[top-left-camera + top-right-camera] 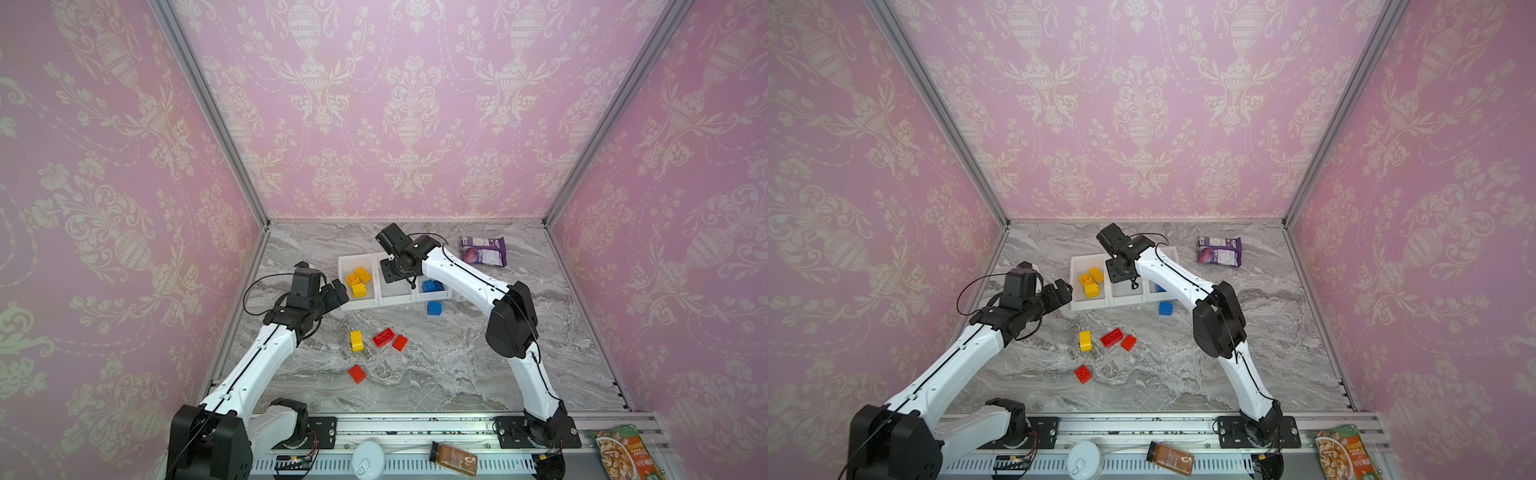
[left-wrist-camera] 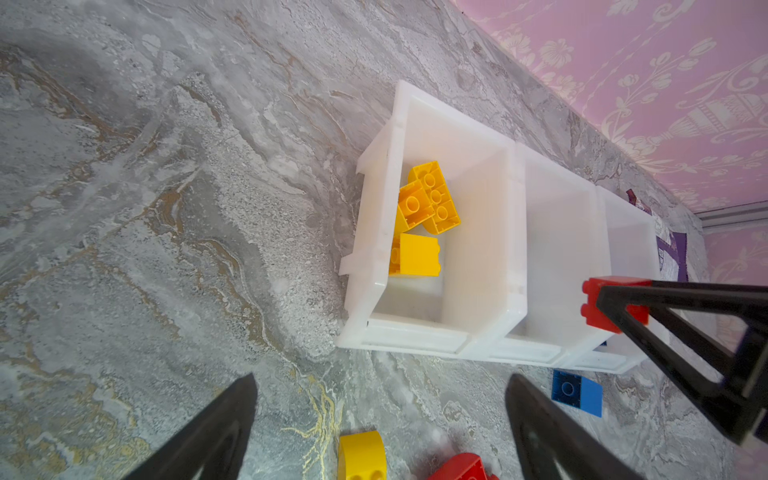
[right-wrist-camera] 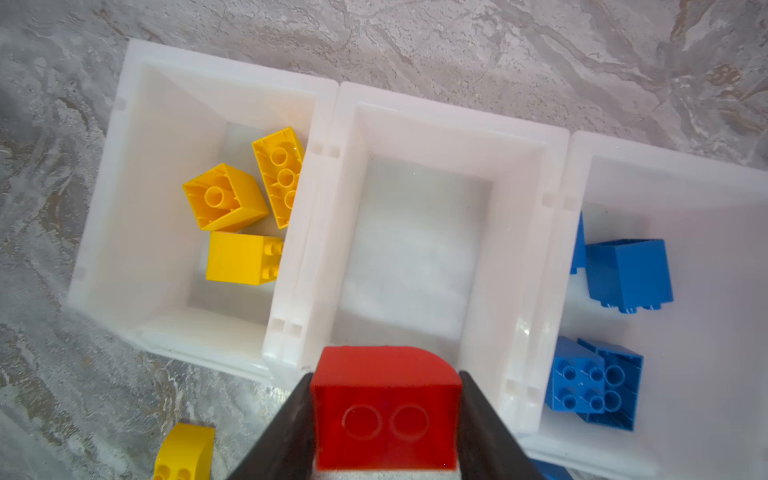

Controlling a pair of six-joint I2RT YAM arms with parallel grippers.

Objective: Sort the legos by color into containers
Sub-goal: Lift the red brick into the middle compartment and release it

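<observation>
Red lego [image 3: 384, 409], half-hidden in right claw [image 3: 385, 376]

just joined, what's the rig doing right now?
Sorting bricks by colour. The right gripper holds a red brick above the empty middle bin. The left gripper is open and empty beside the left bin, which has three yellow bricks; the right bin has blue bricks. Loose on the table: three red bricks, one yellow brick, one blue brick.

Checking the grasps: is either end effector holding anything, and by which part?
The right end effector holds a red brick, pinched across two opposite side faces. The left end effector is open and holds nothing.
</observation>
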